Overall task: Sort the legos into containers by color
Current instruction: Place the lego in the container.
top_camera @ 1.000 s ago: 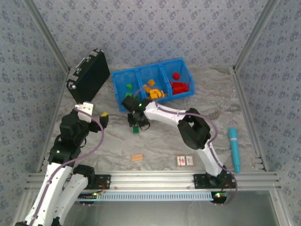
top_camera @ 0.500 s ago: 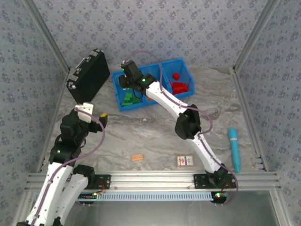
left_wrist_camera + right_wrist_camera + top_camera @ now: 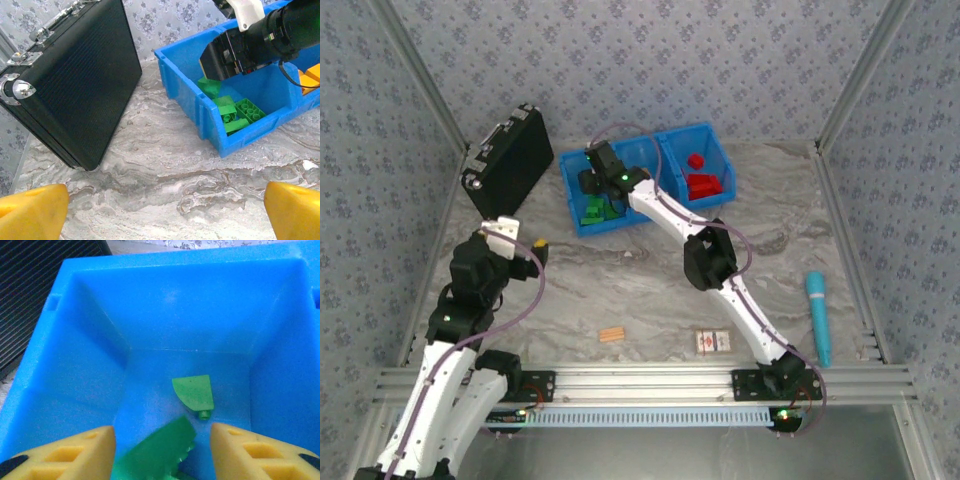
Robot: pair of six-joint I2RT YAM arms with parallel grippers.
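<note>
Step, as judged: green lego [image 3: 156,447] dropped into left bin [image 3: 90,340] of blue containers [image 3: 192,100]. Right claw [image 3: 162,452] spread above it, pinching nothing. Left claw [image 3: 163,212] spread, empty, over worktop [image 3: 150,160]. Next: straight lift clear of bin walls.

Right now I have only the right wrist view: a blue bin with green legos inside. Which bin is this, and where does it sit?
Observer: It is the end bin nearest the black case, part of a blue three-bin tray.
Operator: What is at the tray's opposite end?
Observer: That end bin holds red legos.
Operator: And the other arm?
Observer: The left end effector is open, above the table near the black case.
</note>
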